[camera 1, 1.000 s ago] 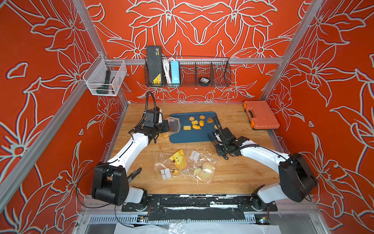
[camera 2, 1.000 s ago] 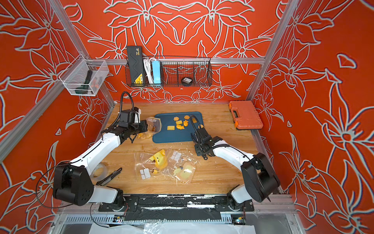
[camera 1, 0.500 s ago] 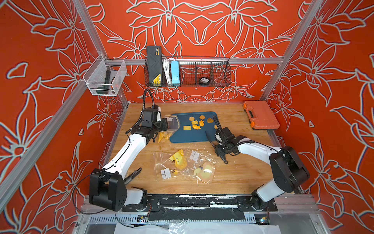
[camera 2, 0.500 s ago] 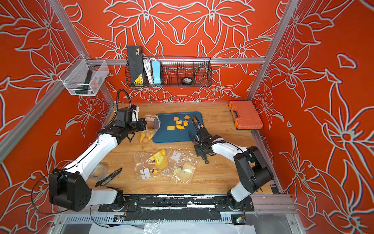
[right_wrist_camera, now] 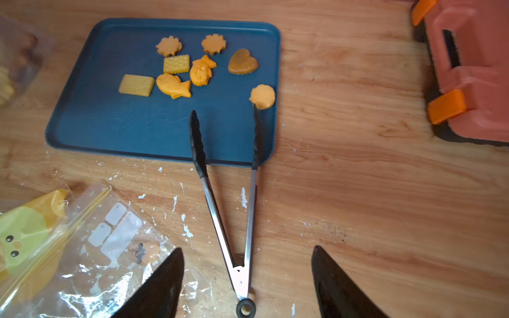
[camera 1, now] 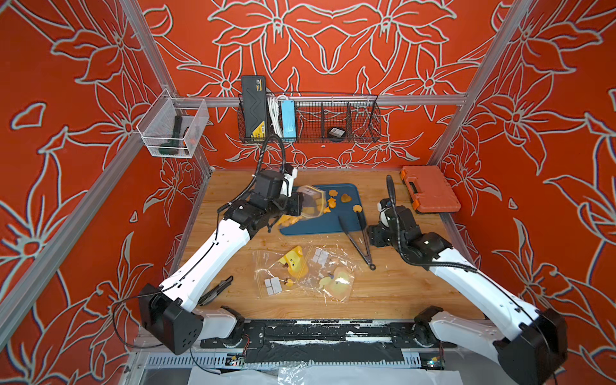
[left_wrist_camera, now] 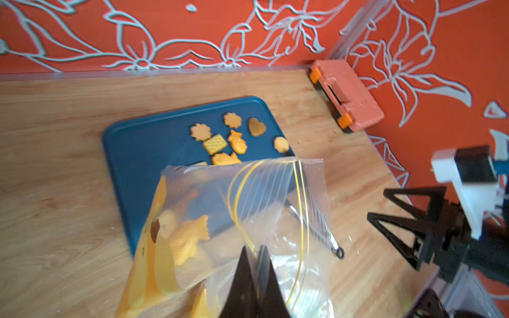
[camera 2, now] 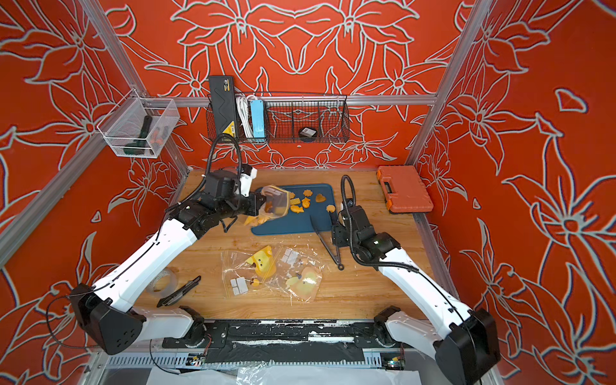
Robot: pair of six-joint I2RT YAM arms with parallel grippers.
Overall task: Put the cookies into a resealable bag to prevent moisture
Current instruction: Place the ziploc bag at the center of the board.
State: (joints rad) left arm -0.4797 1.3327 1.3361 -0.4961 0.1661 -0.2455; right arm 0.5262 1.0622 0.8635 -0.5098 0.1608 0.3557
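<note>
Red floral booth, wood bench (right_wrist_camera: 344, 179) | left jaws pinched shut on resealable bag (left_wrist_camera: 248, 198), held over tray (right_wrist_camera: 110, 118) edge, some cookies (left_wrist_camera: 187, 236) inside | eight more on tray | right jaws wide, empty, over tongs (right_wrist_camera: 217, 209) | we judge: mid-fill, tongs just let go, next draw right jaws back, carry bag right and frontward | we read no writing

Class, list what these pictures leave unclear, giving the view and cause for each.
- How many cookies the resealable bag holds: left wrist view, blurred, crinkled plastic; bag's bottom cut off by the edge.
- Rectangular cookie: left wrist view, mostly behind the bag.
- Dark object in the wire basket: top views, too small.
</note>
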